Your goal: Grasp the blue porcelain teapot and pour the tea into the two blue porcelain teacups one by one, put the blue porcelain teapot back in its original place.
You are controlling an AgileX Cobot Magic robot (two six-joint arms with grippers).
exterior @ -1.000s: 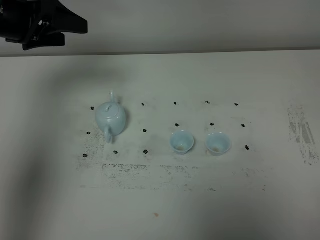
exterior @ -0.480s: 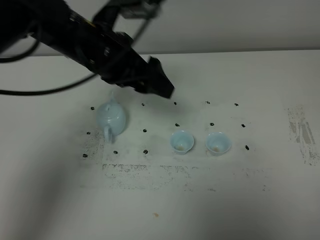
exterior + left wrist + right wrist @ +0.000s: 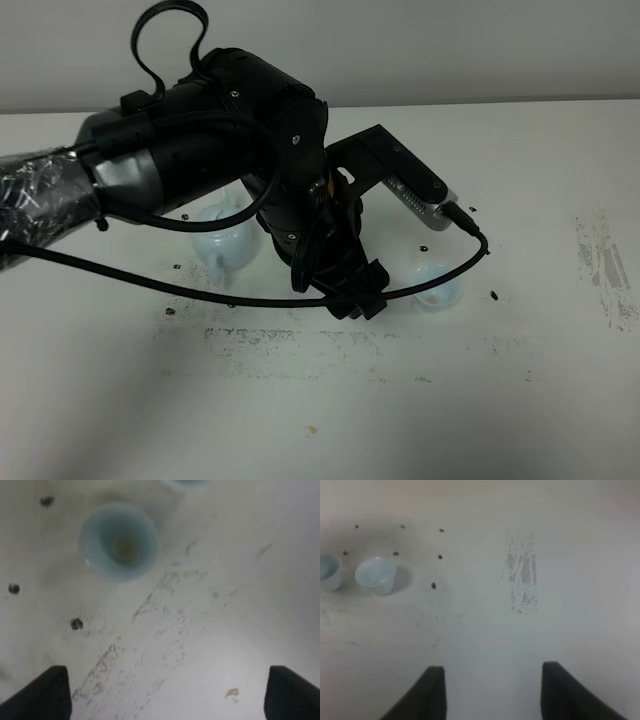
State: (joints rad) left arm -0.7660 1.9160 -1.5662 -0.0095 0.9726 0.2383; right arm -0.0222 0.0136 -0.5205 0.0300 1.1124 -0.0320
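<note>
Left arm (image 3: 200, 170) swung in over the teapot (image 3: 228, 245). Left gripper (image 3: 362, 300), fingers wide apart and empty, hangs above the teacup (image 3: 119, 540) nearest the teapot. Right gripper (image 3: 492, 695) fingers apart, beyond the farther teacup (image 3: 440, 288).

- The left arm (image 3: 230, 170) has swept in from the far left corner to over the bench's (image 3: 560, 400) middle.
- It now hides one cup (image 3: 119, 541) and part of the teapot (image 3: 222, 248) from above.
</note>
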